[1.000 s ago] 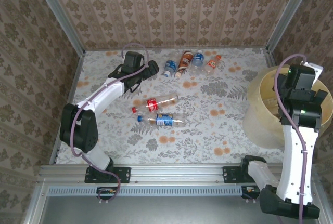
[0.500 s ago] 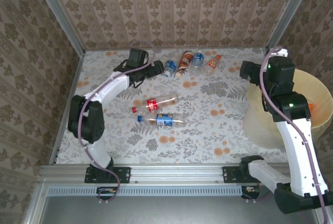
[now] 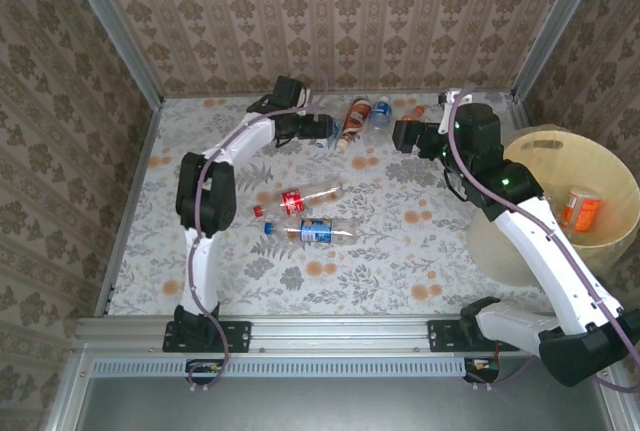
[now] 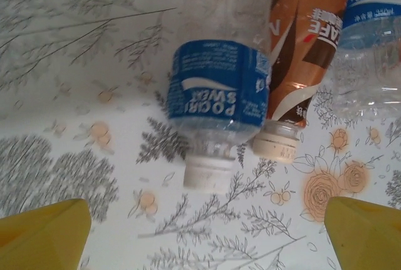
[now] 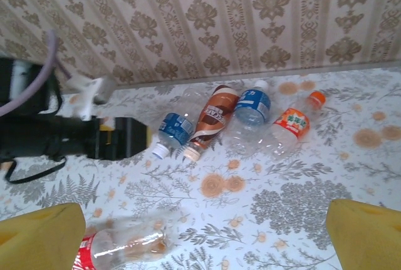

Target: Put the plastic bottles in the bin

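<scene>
six crushed clear plastic bottles (image 5: 212,117) are seen lying on the flower-printed table (image 3: 400,251): four side by side by the far wall, two loose in the middle, with open table all around. a seventh, the orange-labelled bottle (image 3: 580,208), lies inside the round pale-yellow bin (image 3: 492,243) at the right edge. the left gripper (image 4: 207,238) is held apart before the blue-labelled bottle (image 4: 216,91). the right gripper (image 3: 405,137) is spread wide.

The bin (image 3: 497,236) is pale yellow; the table (image 3: 420,251) bears grey-and-orange flowers.
</scene>
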Robot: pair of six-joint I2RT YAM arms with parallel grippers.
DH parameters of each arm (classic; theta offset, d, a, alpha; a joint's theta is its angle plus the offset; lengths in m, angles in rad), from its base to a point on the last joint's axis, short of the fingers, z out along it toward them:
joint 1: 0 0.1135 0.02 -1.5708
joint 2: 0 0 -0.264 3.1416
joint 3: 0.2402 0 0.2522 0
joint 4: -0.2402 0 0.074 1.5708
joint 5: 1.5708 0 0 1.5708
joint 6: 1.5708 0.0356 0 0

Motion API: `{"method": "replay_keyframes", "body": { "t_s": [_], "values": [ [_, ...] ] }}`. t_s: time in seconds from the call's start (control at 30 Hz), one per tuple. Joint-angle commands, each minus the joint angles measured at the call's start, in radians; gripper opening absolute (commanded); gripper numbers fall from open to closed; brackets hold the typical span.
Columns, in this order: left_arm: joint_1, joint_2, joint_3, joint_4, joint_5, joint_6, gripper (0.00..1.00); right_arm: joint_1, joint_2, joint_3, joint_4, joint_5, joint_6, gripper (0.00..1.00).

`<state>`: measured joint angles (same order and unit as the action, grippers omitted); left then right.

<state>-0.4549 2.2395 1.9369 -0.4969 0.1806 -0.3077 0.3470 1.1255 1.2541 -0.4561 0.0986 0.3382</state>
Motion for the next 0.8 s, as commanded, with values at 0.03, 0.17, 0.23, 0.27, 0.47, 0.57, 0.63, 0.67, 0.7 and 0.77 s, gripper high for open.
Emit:
{"method": "replay_keyframes", "body": {
  "t_s": [0.03, 0.17, 0.23, 0.27, 0.47, 0.57, 0.63, 0.67, 0.7, 0.77],
  "values": [
    [-0.018, 0.106, 0.183, -0.106, 0.029, 0.158, 0.95, 0.018, -0.008, -0.020, 0.041, -0.022, 0.031, 1.00],
    [-0.026, 0.219, 0.350, -0.169, -0.008, 0.190, 0.94, 0.023, -0.013, -0.032, 0.041, -0.027, 0.034, 1.00],
    [-0.027, 0.258, 0.409, -0.189, -0.049, 0.191, 0.93, 0.024, -0.015, -0.035, 0.039, -0.029, 0.032, 1.00],
    [-0.027, 0.279, 0.434, -0.194, -0.055, 0.190, 0.92, 0.023, -0.016, -0.036, 0.038, -0.028, 0.031, 1.00],
    [-0.027, 0.343, 0.499, -0.190, -0.068, 0.182, 0.86, 0.025, -0.022, -0.035, 0.023, -0.024, 0.021, 1.00],
    [-0.022, 0.388, 0.558, -0.213, -0.030, 0.176, 0.85, 0.025, -0.020, -0.032, 0.012, -0.023, 0.012, 1.00],
    [-0.020, 0.413, 0.585, -0.220, -0.012, 0.173, 0.84, 0.025, -0.017, -0.026, -0.002, -0.022, 0.007, 1.00],
    [-0.021, 0.426, 0.597, -0.220, -0.005, 0.173, 0.84, 0.025, -0.016, -0.024, -0.008, -0.022, 0.006, 1.00],
    [-0.019, 0.435, 0.607, -0.219, 0.003, 0.172, 0.83, 0.025, -0.018, -0.024, -0.012, -0.019, 0.003, 1.00],
    [-0.019, 0.451, 0.620, -0.209, 0.020, 0.174, 0.82, 0.026, -0.021, -0.023, -0.019, -0.016, 0.002, 1.00]
  ]
}}
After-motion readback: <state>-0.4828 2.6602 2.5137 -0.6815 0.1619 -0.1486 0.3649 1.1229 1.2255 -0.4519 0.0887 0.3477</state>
